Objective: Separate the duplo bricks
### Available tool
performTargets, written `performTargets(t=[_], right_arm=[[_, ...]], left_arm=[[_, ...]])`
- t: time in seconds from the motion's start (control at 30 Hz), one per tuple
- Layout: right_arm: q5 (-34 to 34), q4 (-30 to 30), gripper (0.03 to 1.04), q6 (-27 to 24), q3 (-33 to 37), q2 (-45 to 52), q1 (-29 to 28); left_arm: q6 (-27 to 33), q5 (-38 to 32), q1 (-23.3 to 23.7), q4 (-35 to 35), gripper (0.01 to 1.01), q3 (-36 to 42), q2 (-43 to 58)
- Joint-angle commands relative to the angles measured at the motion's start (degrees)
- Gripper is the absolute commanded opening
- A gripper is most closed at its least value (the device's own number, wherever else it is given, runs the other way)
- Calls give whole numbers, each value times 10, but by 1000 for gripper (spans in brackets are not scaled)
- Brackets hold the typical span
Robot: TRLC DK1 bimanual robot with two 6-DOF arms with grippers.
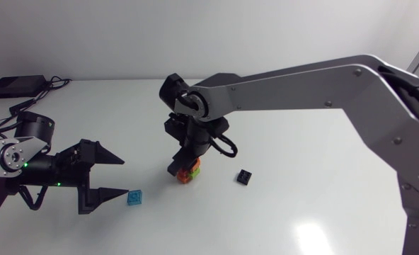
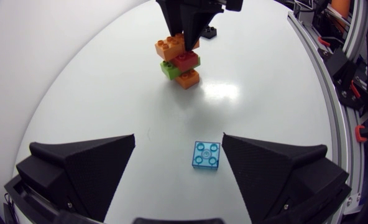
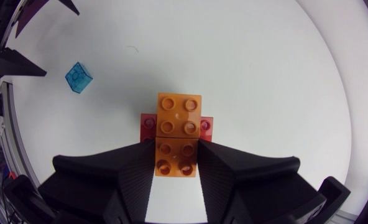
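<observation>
- Right gripper (image 3: 176,152): closed on the top orange brick (image 3: 179,118) of the duplo stack (image 1: 189,172), one finger on each side of it
- Right arm: comes in from the right side of the head view and reaches past the table's middle, with the gripper pointing down onto the stack
- Duplo stack: stands on the white table (image 1: 301,198) near its centre; below the top orange brick come a red brick (image 2: 187,61), a green brick (image 2: 168,70) and a second orange brick (image 2: 188,79), each offset from the next
- Left gripper (image 2: 178,137): fingers spread wide, holding nothing, low over the table and well apart from the stack
- Translucent blue brick (image 2: 206,154): lies flat on the table between the left fingertips, just beside one finger
- Black brick (image 1: 245,176): lies alone on the table near the stack, on the side away from the left gripper
</observation>
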Motion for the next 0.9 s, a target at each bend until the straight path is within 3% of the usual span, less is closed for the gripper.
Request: performTargets(t=[0.0,0.43,0.73,0.87], right_arm=[[-5,-4,287,-29,-32,-24,-8],[-82,28,272,-164,-111,-95,7],[-125,8,272,-220,-131,-124,28],[-124,7,272,-235,-145,-124,41]], left_arm=[[-11,1,2,-4,977,-19,-12],[-81,1,-88,-10,977,57,0],[-84,24,-134,-44,977,111,56],[-50,47,-139,-95,977,132,66]])
